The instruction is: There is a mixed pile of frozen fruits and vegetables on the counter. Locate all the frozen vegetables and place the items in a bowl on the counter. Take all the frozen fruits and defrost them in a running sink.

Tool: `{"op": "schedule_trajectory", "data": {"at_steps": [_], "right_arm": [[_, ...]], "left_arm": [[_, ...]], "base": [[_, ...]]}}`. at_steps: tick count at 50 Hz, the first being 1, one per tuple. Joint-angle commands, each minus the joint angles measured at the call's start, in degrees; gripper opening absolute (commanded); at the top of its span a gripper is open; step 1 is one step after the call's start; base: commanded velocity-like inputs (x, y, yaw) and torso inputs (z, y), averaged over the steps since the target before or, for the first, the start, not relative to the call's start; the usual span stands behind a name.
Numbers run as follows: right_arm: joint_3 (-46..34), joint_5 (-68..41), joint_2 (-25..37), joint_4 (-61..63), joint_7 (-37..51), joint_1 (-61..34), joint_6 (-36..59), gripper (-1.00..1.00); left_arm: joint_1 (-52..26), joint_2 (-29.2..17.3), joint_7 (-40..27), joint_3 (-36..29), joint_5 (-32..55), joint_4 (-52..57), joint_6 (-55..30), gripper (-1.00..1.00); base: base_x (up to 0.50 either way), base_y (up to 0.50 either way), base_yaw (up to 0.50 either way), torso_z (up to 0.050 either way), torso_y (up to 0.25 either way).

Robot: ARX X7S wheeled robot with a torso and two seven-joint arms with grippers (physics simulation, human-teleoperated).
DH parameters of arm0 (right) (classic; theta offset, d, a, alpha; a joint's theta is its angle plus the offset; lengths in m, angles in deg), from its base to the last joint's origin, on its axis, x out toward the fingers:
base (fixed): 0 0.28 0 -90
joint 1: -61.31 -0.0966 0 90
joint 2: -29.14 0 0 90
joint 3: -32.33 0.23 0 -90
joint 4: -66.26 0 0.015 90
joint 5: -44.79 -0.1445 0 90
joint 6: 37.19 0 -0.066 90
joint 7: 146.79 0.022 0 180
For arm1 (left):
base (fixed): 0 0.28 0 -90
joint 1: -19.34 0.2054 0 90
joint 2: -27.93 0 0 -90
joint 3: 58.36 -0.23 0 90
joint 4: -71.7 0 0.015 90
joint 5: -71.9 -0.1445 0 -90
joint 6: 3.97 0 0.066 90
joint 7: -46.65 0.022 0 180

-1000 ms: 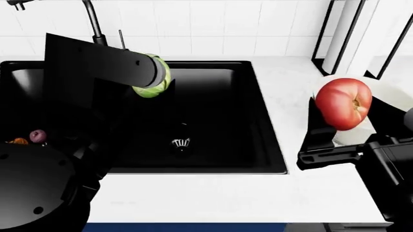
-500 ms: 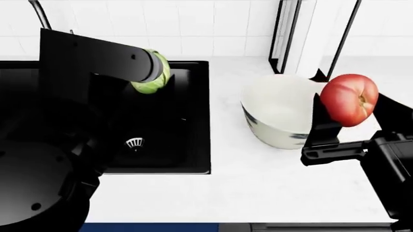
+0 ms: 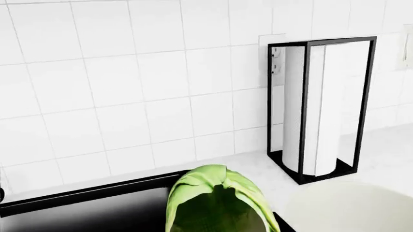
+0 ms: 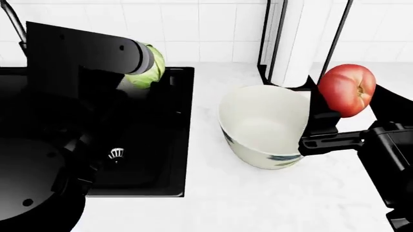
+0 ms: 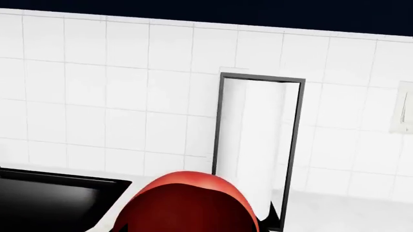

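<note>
— What can't you make out from where you are?

— My left gripper point(image 4: 150, 67) is hidden behind my own arm and the cabbage point(image 4: 147, 71), so I can't see its jaws. In my left wrist view the cabbage point(image 3: 216, 203) is cut off at the frame's edge, and so is the bowl point(image 3: 351, 208).

— And on your right?

— The tomato point(image 4: 346, 90) covers part of my right gripper point(image 4: 335, 104). My right wrist view crops the tomato point(image 5: 187, 205). My left arm point(image 4: 45, 145) blocks much of the sink point(image 4: 164, 145).

Matte black arms point(image 4: 84, 53) — boxy links, round joints.
</note>
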Motion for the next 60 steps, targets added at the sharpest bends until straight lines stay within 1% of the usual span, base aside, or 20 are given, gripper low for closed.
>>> {"op": "schedule_trajectory", "data": {"at_steps": [1, 7, 9, 11, 16, 20, 23, 26, 28, 34, 40, 49, 60], "right_arm": [[0.7, 0.2, -1.2, -0.5, -0.9, -1.0, 1.9, -1.00], [1.1, -2.2, -2.2, -1.0, -2.2, -2.2, 3.2, -1.00], [1.7, -3.7, -1.5, -0.1, -2.8, -2.8, 2.8, -1.00], [2.8, -7.7, -0.1, 1.4, -3.4, -5.0, 4.5, -1.00], [7.1, -23.0, 2.1, 5.2, -3.2, -14.6, 14.4, -1.00], [12.6, -39.4, 3.1, 5.0, -1.1, -25.3, 23.7, -1.00], [15.3, -50.4, 1.2, 0.9, 1.6, -32.8, 31.2, -1.00], [16.1, -57.3, -1.9, -4.4, 3.7, -38.2, 37.8, -1.00], [15.9, -60.0, -3.9, -7.7, 4.1, -40.3, 40.8, -1.00], [13.0, -62.9, -9.3, -15.2, 5.4, -42.1, 47.0, -1.00], [9.9, -63.3, -12.5, -17.9, 6.4, -41.1, 50.0, -1.00], [6.9, -66.4, -15.8, -19.8, 9.6, -42.2, 52.7, -1.00], [4.4, -67.9, -17.9, -23.2, 12.2, -43.5, 55.4, -1.00]], "left_arm": [[-0.4, -0.1, -0.5, -0.1, 0.0, -0.1, 0.4, -1.00], [-0.5, -0.2, -0.4, 0.2, 0.0, 0.1, 0.6, -1.00], [-0.6, -0.4, -0.7, 0.3, 0.3, 0.4, 0.7, -1.00], [-0.8, -0.5, -1.0, 0.3, 0.5, 0.5, 0.6, -1.00], [-1.2, -0.4, -1.5, 0.2, 0.7, 0.8, 0.4, -1.00], [-1.6, -0.4, -1.9, 0.2, 1.1, 0.9, 0.3, -1.00], [-2.1, -0.3, -2.4, 0.1, 1.6, 1.1, 0.2, -1.00], [-2.2, -0.2, -2.5, 0.1, 1.7, 1.1, 0.2, -1.00], [-2.3, -0.1, -2.5, 0.1, 1.6, 1.1, 0.2, -1.00], [-2.9, 0.1, -2.7, -0.2, 2.1, 0.9, -0.2, -1.00], [-3.5, 0.3, -2.7, -0.3, 2.4, 0.6, -0.4, -1.00], [-4.1, 0.5, -2.7, -0.4, 2.6, 0.3, -0.6, -1.00], [-3.9, 0.6, -2.4, -0.5, 2.1, 0.1, -0.6, -1.00]], "base": [[0.50, -0.02, 0.00, 0.000, 0.010], [0.50, -0.02, 0.00, 0.000, 0.002], [0.25, 0.03, 0.00, 0.000, 0.000], [0.00, 0.00, 0.00, 0.000, 0.005], [0.00, 0.00, 0.00, 0.002, 0.000], [0.00, 0.00, 0.00, 0.000, 0.000], [0.00, 0.00, 0.00, 0.000, 0.000], [0.00, 0.00, 0.00, 0.000, 0.000], [0.00, 0.00, 0.00, 0.000, 0.000], [0.00, 0.00, 0.00, 0.000, 0.000], [0.00, 0.00, 0.00, 0.000, 0.000], [0.00, 0.00, 0.00, 0.000, 0.001], [0.00, 0.00, 0.00, 0.000, 0.000]]}}
